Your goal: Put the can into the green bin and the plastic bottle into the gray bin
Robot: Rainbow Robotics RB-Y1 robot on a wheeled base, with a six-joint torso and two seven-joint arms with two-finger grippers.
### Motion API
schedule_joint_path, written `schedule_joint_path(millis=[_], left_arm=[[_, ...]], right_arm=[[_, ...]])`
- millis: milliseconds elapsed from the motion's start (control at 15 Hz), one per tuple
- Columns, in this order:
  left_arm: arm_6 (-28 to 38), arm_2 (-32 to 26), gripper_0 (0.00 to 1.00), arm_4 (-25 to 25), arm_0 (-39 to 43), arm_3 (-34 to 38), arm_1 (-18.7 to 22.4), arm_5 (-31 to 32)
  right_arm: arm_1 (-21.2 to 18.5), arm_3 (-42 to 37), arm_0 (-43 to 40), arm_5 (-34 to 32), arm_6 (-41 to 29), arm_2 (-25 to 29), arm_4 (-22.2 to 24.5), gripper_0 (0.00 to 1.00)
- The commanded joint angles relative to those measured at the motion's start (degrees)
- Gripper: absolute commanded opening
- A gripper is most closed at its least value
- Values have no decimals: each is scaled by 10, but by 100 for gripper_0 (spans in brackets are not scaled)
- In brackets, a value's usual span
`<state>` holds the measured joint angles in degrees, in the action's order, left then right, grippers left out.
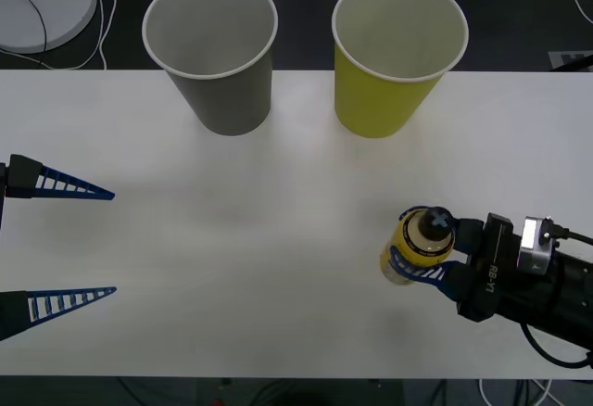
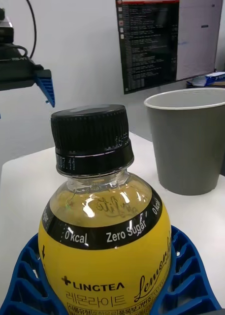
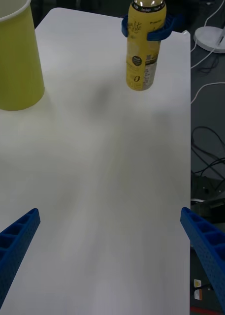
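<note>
The plastic bottle [image 1: 415, 247] is held upright in the right tool [image 1: 422, 256], the blue fingers [image 2: 183, 275] pinching its body below the shoulder; in the left wrist view the base looks to be at the white surface [image 1: 278, 239] or just above it — which, cannot be told. From this tool the gray bin [image 1: 215, 49] lies ahead and well across toward the left arm's side, the green bin [image 1: 397, 54] standing nearer, almost straight ahead — the coming carry is judged to turn on passing the green one with the bottle's long axis kept vertical. The left tool [image 1: 104, 241] is spread wide and empty at its own side, closer to the gray bin, but nothing is held in it.
</note>
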<state>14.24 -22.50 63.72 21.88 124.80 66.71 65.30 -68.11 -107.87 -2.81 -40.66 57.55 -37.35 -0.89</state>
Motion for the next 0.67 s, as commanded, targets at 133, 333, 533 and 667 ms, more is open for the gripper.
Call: schedule_joint_path(millis=[133, 333, 533, 667], left_arm=[[0, 0, 100, 0, 0, 0, 0, 0], [0, 0, 100, 0, 0, 0, 0, 0], [0, 0, 100, 0, 0, 0, 0, 0], [0, 0, 100, 0, 0, 0, 0, 0]], right_arm=[[-4, -52, -16, 66, -2, 19, -25, 0], [-4, -96, -29, 132, -6, 43, -34, 0], [-9, -146, -33, 204, -14, 61, -43, 0], [-15, -177, -33, 244, -19, 74, -50, 0]])
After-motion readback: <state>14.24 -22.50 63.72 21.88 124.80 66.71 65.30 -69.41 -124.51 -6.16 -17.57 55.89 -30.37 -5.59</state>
